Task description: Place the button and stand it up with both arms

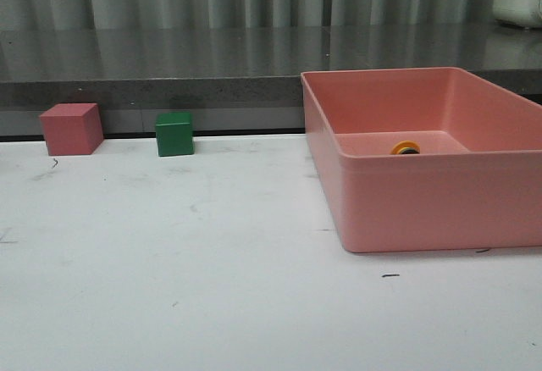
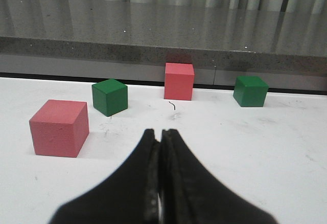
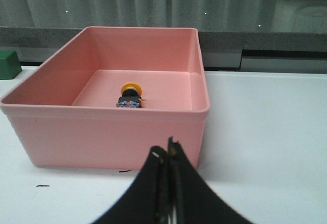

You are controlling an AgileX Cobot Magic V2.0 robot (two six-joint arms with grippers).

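Note:
The button (image 3: 130, 95) lies on its side on the floor of a pink bin (image 3: 112, 132), its yellow cap pointing away from the bin's near wall. From the front only the yellow cap (image 1: 406, 147) peeks over the bin's front wall (image 1: 440, 202). My right gripper (image 3: 165, 150) is shut with nothing in it, just outside the bin's near wall. My left gripper (image 2: 160, 134) is shut and empty, low over the white table, facing the cubes. Neither arm shows in the front view.
Two pink cubes (image 2: 59, 128) (image 2: 179, 81) and two green cubes (image 2: 109, 96) (image 2: 250, 90) stand ahead of the left gripper. The front view shows one pink cube (image 1: 71, 128) and one green cube (image 1: 174, 133) at the table's back left. A grey ledge (image 1: 169, 66) runs behind.

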